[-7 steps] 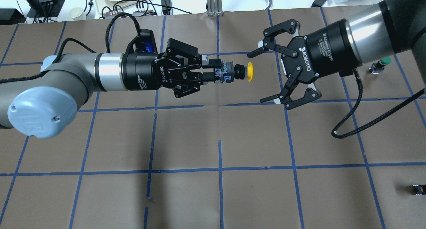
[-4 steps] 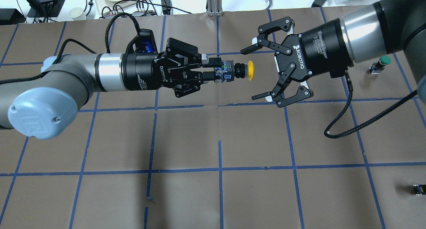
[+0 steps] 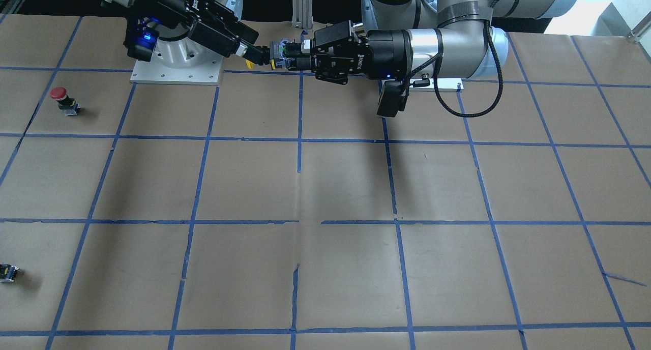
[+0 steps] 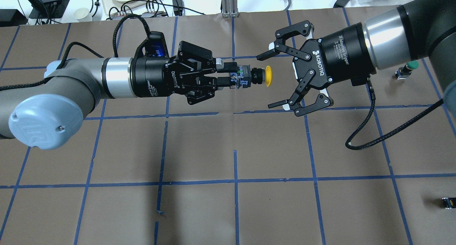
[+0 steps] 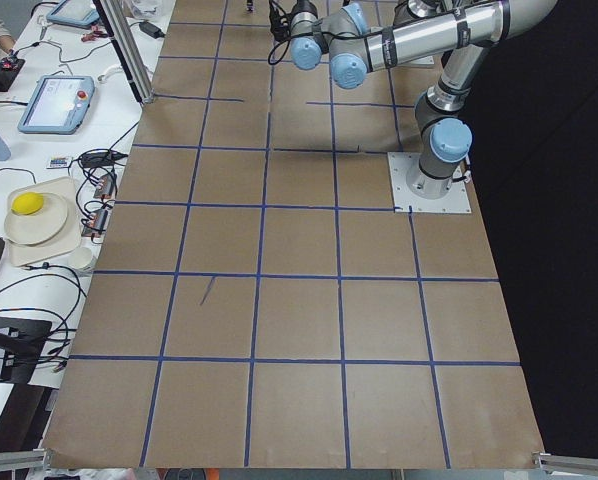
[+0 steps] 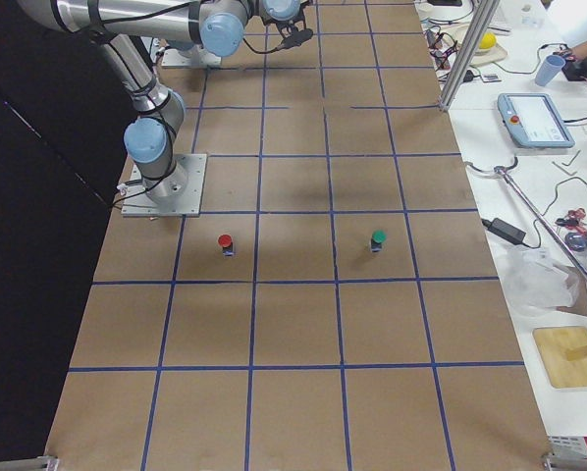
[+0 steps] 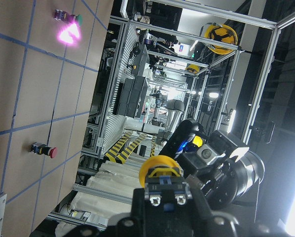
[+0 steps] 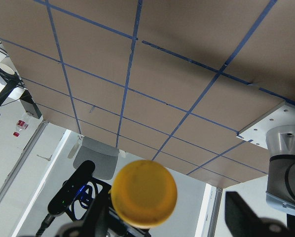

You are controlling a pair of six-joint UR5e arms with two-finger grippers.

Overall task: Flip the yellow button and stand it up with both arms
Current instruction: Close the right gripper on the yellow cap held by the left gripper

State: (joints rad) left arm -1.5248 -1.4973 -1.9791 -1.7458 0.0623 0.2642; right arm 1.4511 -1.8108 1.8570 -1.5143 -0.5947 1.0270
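Yellow button (image 4: 254, 76) held above the worktop (image 4: 199, 149) in my left gripper (image 4: 228, 76), cap facing my right gripper (image 4: 266, 80).

From the overhead camera I saw the left gripper pinching the button's black-and-grey block, with the button lying horizontal and its yellow cap pointing at the right arm. The right gripper was spread wide, its fingertips level with the cap on either side and not touching it. On the right wrist camera the cap filled the lower centre, blurred. A green-capped button (image 4: 409, 66) and a red-capped button (image 3: 59, 93) sat on the worktop, well apart from both grippers.
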